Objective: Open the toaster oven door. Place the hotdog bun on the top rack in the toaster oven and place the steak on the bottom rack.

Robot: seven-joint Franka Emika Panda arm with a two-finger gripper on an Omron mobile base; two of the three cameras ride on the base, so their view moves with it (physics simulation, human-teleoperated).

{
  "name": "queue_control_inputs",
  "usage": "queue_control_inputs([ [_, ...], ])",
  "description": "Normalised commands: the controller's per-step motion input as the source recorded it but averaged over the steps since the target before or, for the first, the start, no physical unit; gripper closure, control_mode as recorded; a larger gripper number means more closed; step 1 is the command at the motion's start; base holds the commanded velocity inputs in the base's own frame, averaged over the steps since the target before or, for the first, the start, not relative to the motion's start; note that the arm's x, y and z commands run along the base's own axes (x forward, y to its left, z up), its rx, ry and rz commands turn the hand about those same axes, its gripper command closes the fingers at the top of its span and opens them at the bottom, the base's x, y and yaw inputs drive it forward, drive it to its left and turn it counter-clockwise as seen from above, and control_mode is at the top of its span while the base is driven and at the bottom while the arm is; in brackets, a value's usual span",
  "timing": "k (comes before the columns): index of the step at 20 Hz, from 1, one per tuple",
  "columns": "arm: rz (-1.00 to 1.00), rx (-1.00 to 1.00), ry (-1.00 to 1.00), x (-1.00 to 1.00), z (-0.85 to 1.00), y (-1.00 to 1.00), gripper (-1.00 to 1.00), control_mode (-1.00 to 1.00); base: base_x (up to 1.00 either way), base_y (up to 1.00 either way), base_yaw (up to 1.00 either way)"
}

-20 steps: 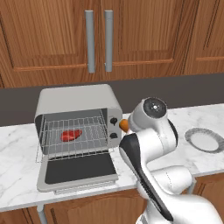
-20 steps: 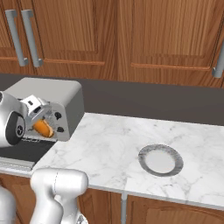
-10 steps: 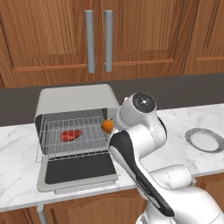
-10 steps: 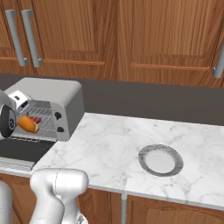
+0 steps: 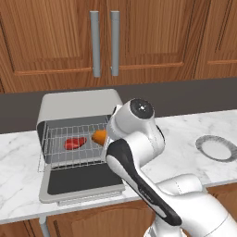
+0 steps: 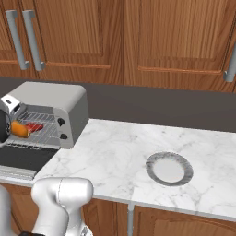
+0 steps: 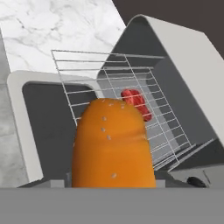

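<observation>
Hotdog bun (image 7: 111, 144) clenched in the gripper (image 7: 111, 181), long axis aimed into the toaster oven (image 5: 78, 109), top rack (image 7: 127, 83) just ahead.

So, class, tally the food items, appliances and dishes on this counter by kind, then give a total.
Food: 2, hotdog bun, steak
Appliances: 1, toaster oven
Dishes: 1, plate
Total: 4

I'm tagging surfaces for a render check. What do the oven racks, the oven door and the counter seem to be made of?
Racks: thin silver wire grid, likely metal. Toaster oven door: light grey matte frame around dark glass, probably metal or plastic. Counter: white with grey veins, looks like polished marble.
</observation>
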Motion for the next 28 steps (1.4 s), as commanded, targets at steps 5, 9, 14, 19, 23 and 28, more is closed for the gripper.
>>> queue_control_inputs([
  [5,0.07,0.0,-0.03,0.0,-0.16,0.33,1.0,-1.0,0.0,0.0,0.0],
  [9,0.07,0.0,0.0,0.0,-0.23,0.26,1.0,-1.0,0.0,0.0,0.0],
  [14,0.06,0.0,0.0,0.05,-0.17,0.1,1.0,-1.0,0.0,0.0,0.0],
  [19,0.05,0.0,0.0,0.0,-0.15,0.09,1.0,-1.0,0.0,0.0,0.0],
  [23,0.05,0.0,0.01,0.0,-0.08,0.08,1.0,-1.0,0.0,0.0,0.0],
  [28,0.05,0.0,0.06,0.0,-0.06,0.06,1.0,-1.0,0.0,0.0,0.0],
])
